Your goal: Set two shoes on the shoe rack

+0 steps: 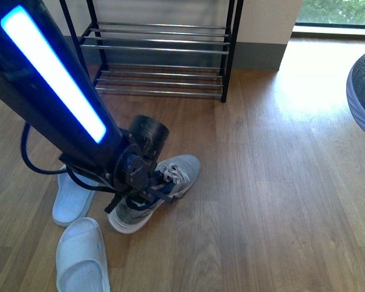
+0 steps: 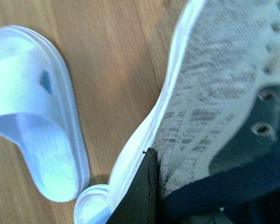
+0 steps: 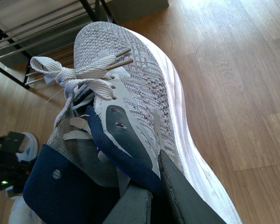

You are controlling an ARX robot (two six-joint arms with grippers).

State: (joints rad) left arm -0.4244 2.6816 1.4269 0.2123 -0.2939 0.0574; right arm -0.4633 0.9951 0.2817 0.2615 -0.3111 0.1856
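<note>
The right claw (image 3: 151, 184) is clenched on the collar of the raised shoe (image 3: 140, 79), one finger inside the navy lining and one on the grey side wall, at the bottom centre of the right wrist view. That shoe hangs clear of the floor (image 1: 280, 182) and shows at the right edge of the front view. The pinch takes only the soft collar, so I judge the long toe could swing or slide out on the way to the rack (image 1: 161, 45) at top centre. The left claw (image 1: 143, 198) sits at the heel opening of the grounded shoe (image 1: 179, 170), lower centre. One finger (image 2: 142, 191) lies against its knit side and the other is hidden, so I cannot tell whether it grips. A white slipper (image 1: 73, 201) lies just beside that heel at lower left, with a second slipper (image 1: 82, 255) below it, and a lift could drag either. The rack's rods have gaps, so a tilted sole may tip between them.
</note>
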